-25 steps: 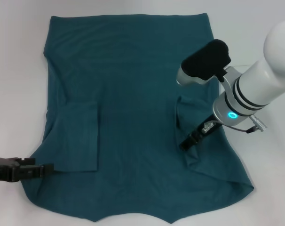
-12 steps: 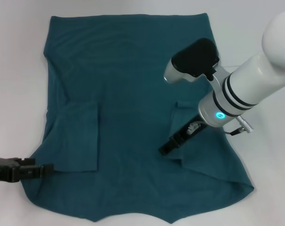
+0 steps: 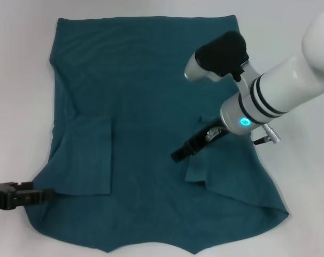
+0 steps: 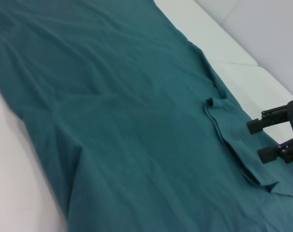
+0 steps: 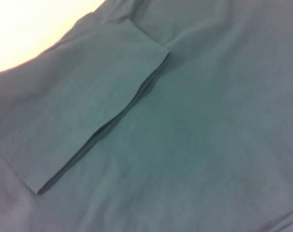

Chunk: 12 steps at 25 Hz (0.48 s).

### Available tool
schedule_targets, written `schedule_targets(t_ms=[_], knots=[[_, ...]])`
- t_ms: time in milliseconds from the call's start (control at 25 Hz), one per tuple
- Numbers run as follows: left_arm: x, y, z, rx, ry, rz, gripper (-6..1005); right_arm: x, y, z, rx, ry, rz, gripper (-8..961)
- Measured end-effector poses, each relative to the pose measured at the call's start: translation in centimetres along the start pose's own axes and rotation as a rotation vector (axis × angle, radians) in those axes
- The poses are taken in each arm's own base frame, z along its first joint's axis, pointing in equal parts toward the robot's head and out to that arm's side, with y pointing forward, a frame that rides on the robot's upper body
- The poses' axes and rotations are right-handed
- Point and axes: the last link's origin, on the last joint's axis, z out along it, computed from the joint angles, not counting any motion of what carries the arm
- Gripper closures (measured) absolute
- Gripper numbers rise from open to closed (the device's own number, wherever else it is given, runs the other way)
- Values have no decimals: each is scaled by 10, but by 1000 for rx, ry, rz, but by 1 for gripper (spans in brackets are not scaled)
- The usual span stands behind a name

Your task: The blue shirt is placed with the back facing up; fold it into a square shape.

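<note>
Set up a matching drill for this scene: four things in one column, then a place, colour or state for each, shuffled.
1. left gripper
2. right gripper
3. blue shirt
4. table

a. white
b. teal, spread flat, plain side up
c. above the shirt, by its right sleeve
d. at the shirt's near left edge

Pairs: 1-d, 2-c, 3-b, 4-a

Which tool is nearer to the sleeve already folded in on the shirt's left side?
Left. The left tool sits at the blue shirt edge just outside that folded left sleeve; the right tool hovers over the opposite sleeve, across the shirt.
</note>
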Motion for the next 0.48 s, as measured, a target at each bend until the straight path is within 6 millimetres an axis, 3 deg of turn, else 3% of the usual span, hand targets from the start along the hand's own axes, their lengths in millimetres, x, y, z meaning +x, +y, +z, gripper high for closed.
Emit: schedule_targets(t_ms=[240, 480], knots=[[-6, -9, -15, 72, -10, -81, 247, -4, -8, -7, 3, -33, 0, 44], [-12, -25, -13, 216, -60, -133, 258, -1, -4, -11, -39, -13, -59, 44]])
